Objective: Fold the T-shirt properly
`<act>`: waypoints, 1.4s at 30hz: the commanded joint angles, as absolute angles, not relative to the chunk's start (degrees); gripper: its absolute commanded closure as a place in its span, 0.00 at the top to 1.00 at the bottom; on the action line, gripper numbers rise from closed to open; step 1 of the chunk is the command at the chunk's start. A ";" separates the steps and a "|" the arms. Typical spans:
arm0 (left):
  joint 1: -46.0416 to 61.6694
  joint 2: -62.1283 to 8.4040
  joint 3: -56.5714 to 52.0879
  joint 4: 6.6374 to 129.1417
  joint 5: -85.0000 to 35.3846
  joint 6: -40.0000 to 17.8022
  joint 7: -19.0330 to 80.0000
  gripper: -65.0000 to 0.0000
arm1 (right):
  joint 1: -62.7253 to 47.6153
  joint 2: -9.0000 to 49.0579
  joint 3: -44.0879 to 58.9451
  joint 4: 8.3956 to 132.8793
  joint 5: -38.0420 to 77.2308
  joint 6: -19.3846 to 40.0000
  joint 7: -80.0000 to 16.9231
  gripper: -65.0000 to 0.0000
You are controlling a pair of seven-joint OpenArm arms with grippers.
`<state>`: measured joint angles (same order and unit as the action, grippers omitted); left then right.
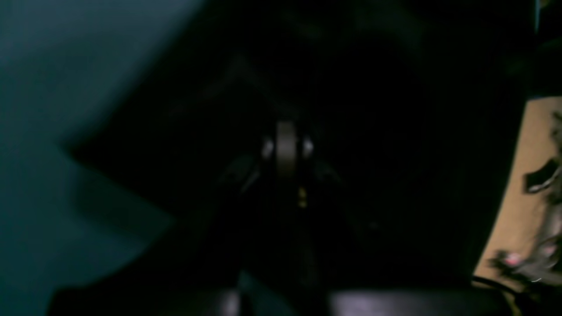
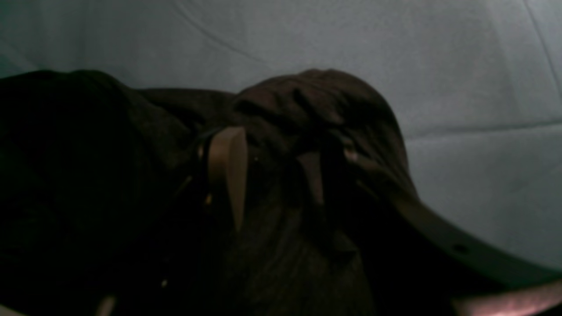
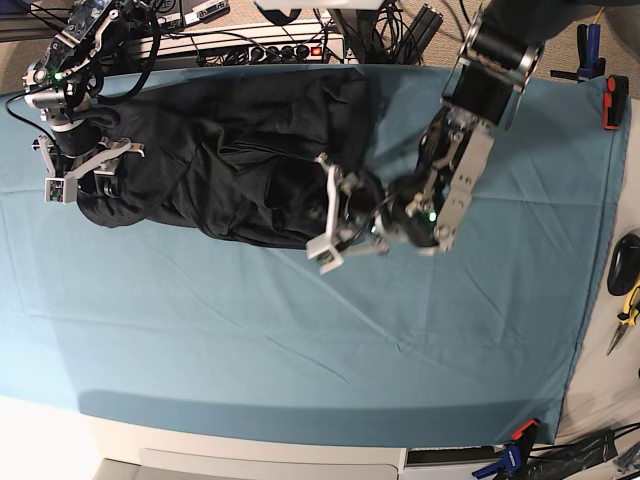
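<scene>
1. The T-shirt point(image 3: 230, 160) is a crumpled black heap on the teal sheet point(image 3: 300, 340) that covers the table point(image 3: 250, 455). It sits in the upper left part of the base view, nowhere near flat, with lots of bunched folds.
2. The left gripper point(image 3: 335, 215) is raised above the table at the shirt's right edge. Its pale fingers point(image 3: 328, 245) are shut in the base view, with dark cloth around them. Honestly I can't tell if it's pinching anything.
3. The left wrist view is almost useless, super dark and blurry. It's mostly black shirt point(image 1: 373, 131), with teal sheet point(image 1: 52, 87) on the left. You can just make out a pale bit of the gripper point(image 1: 287, 149) in the middle, and can't read its opening there.
4. The right gripper point(image 3: 85, 170) is at the shirt's far left end, well above the fabric. Its white fingers point(image 3: 60, 188) are spread over the bunched edge.
5. The right wrist view shows it better. The two tan fingers point(image 2: 230, 162) are apart, with a hump of shirt point(image 2: 316, 105) bunched up below them and past them. The cloth sits below the gap, and the gripper point(image 2: 272, 171) doesn't look clamped.
6. Cables and a power strip point(image 3: 260, 45) sit behind the table's far edge.
</scene>
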<state>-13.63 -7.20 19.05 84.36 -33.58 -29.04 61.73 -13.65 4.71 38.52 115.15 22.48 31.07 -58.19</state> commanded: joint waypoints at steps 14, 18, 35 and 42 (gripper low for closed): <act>-11.14 -5.32 18.94 85.45 -34.68 -27.86 60.51 0.00 | -13.32 5.39 38.68 116.18 23.09 30.85 -56.29 0.42; -11.57 -2.94 18.94 85.49 -34.70 -25.87 60.05 0.00 | -13.34 5.39 38.68 116.18 23.11 30.87 -56.23 0.42; -11.27 5.43 18.98 84.55 -29.67 -25.91 52.90 0.00 | -13.34 5.39 38.68 116.16 23.09 30.87 -55.92 0.42; -13.39 9.00 18.98 76.18 -26.72 -28.58 46.65 0.00 | -13.32 5.39 38.68 116.16 23.07 30.87 -55.70 0.42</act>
<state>-11.66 7.57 19.09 75.09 -25.96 -28.38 47.94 -13.65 4.73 38.50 115.15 22.46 31.07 -57.54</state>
